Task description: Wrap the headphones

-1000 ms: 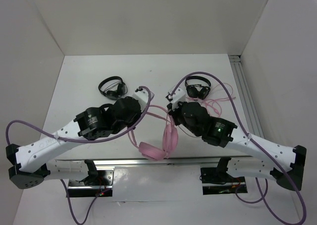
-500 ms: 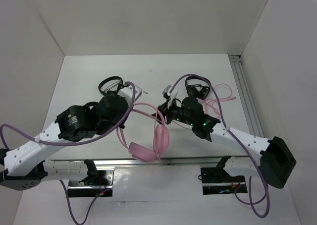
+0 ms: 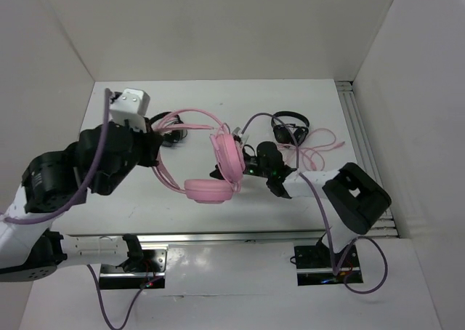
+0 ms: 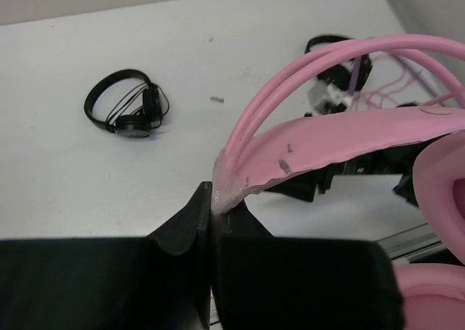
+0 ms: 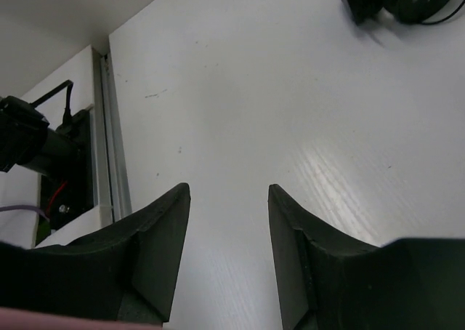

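The pink headphones (image 3: 227, 152) hang tilted over the middle of the table, one earcup above the other (image 3: 207, 190). My left gripper (image 3: 155, 137) is raised at the left and shut on the middle of the thin pink headband (image 4: 341, 137); in the left wrist view the jaws (image 4: 212, 196) pinch it. The pink cable (image 3: 320, 145) lies looped at the right. My right gripper (image 3: 218, 173) sits low behind the earcups, partly hidden. In the right wrist view it (image 5: 229, 192) stands open over bare table with nothing between its fingers.
One small black pair of headphones (image 4: 127, 112) lies at the back left, another (image 3: 290, 130) at the back right by the cable. A metal rail (image 3: 363, 141) runs along the table's right side. White walls close in the left, back and right.
My left arm has lifted the pink headphones from the near edge up and toward the back left. My right gripper has opened and swung left and low under them.
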Controlling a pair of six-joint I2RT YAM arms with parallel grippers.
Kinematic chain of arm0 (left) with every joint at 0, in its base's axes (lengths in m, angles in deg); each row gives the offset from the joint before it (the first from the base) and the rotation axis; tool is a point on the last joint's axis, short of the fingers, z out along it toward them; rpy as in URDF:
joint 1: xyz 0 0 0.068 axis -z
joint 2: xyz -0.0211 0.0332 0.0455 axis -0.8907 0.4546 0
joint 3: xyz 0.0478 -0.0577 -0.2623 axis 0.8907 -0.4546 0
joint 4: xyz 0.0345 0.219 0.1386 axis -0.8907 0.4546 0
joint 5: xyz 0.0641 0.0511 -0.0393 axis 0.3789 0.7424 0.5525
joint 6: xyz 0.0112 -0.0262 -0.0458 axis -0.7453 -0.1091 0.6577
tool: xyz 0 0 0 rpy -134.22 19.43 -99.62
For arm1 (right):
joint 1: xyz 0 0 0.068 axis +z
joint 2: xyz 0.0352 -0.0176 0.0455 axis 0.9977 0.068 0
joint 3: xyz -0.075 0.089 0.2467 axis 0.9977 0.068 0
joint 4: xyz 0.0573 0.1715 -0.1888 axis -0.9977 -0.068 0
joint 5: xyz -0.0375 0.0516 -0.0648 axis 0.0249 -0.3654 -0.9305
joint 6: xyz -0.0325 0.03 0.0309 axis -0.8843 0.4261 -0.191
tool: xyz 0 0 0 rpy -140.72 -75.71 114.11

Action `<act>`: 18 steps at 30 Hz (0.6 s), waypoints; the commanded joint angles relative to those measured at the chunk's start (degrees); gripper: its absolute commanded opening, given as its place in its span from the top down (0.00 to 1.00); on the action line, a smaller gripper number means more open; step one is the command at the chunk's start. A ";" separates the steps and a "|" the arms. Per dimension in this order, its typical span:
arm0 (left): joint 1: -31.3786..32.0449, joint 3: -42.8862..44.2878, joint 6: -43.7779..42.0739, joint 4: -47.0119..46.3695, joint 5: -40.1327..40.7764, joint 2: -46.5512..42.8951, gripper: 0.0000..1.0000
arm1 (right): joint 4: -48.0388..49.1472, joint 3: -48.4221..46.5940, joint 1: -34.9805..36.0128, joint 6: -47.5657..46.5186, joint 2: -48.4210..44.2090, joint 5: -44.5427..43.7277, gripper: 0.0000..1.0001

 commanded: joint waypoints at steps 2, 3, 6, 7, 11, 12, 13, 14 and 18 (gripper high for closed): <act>0.27 8.84 6.82 -8.76 5.37 -1.65 1.00 | 16.12 2.12 0.64 6.84 5.85 4.48 0.45; 0.27 9.73 7.34 -8.07 7.30 -0.95 1.00 | 18.04 2.12 1.16 7.63 6.83 5.00 0.47; 0.27 12.72 8.57 -8.06 12.21 2.39 1.00 | 19.63 2.65 2.48 8.16 9.91 5.01 0.64; 0.27 13.51 8.58 -8.06 13.37 3.36 1.00 | 21.04 3.17 2.49 8.68 10.61 5.01 0.75; -3.57 16.32 9.62 -9.91 15.05 8.98 1.00 | 24.03 5.10 5.38 9.91 12.02 2.03 0.93; -6.64 18.07 10.51 -9.91 13.66 11.60 1.00 | 24.91 6.50 6.69 10.44 11.24 -0.33 0.95; -6.67 19.13 11.38 -9.91 11.99 13.02 1.00 | 24.92 7.12 7.49 10.45 10.54 -1.66 0.96; -10.85 20.27 14.79 -7.73 10.58 14.43 1.00 | 24.92 7.13 9.59 10.45 9.75 -3.07 0.97; -19.75 23.63 21.40 -4.99 6.88 20.32 1.00 | 16.41 7.83 16.01 6.50 3.78 -9.05 1.00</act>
